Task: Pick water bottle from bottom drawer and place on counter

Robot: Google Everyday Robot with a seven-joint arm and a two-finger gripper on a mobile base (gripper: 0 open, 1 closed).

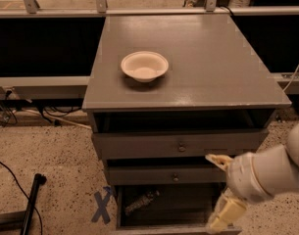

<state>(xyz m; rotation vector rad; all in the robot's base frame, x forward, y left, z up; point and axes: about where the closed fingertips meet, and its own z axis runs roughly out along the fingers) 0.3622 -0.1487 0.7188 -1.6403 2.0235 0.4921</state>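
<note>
1. Claw [211,192] is hanging released, fingers spread wide, at the right edge of the open bottom drawer [181,205].
2. Water bottle [141,201] is lying inside toward the left, well apart from the claw.
3. Table [217,58] is carrying a bowl [144,66] left of centre, with bare top stretching rightward.

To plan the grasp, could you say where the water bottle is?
Camera view: the water bottle lies left in the open bottom drawer, gripper open at its right.

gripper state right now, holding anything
Gripper: open, holding nothing, over the right side of the open bottom drawer; the water bottle lies inside, apart from it.
</note>
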